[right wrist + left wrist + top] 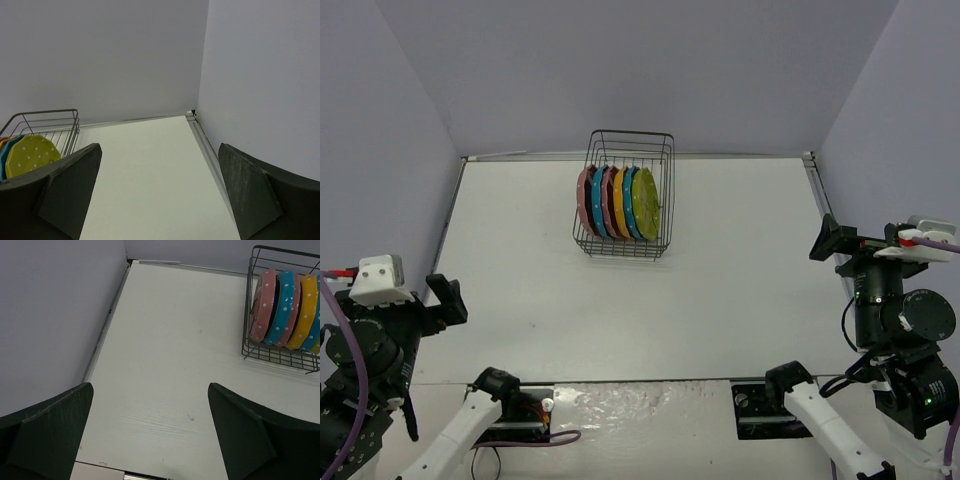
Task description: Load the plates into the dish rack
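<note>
The black wire dish rack [632, 133] stands at the far middle of the table. Six dotted plates stand on edge in it, left to right: pink [584, 200], blue [597, 205], pink [608, 198], yellow [619, 205], blue [631, 205], lime green [646, 203]. My left gripper [446, 300] is open and empty at the near left, far from the rack. My right gripper [829, 240] is open and empty at the right side. The left wrist view shows open fingers [60, 425] over bare table, with the rack [250, 310] at upper right. The right wrist view shows the lime plate [30, 155] at the left edge.
Grey walls close the table on the left, back and right. A metal rail [450, 220] runs along the left edge, and another [205, 145] along the right. The arm bases [510, 400] sit at the near edge.
</note>
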`<state>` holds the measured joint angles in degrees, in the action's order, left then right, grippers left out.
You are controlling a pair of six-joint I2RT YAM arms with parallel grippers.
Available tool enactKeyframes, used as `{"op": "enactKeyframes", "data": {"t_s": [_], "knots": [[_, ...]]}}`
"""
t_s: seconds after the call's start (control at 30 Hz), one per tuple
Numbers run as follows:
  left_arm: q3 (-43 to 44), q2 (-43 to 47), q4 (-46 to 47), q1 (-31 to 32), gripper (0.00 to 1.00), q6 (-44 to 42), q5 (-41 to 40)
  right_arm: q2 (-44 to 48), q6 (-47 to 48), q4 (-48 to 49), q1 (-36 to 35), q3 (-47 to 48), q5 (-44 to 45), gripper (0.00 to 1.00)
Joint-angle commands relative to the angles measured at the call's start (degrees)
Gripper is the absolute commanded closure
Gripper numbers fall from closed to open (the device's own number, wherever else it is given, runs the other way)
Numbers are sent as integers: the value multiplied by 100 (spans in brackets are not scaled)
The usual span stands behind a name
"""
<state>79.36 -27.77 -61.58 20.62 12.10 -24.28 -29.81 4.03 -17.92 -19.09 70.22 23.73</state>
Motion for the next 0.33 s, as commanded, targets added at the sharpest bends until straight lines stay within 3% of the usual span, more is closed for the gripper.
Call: {"op": "enactKeyframes", "data": {"t_s": [0.0, 0.3], "knots": [[108, -20, -14, 12, 3, -116, -174, -124, 61, 240, 2, 110, -87, 0], [209, -32, -106, 12, 3, 66, -178, -159, 69, 245, 2, 100, -140, 0]]}}
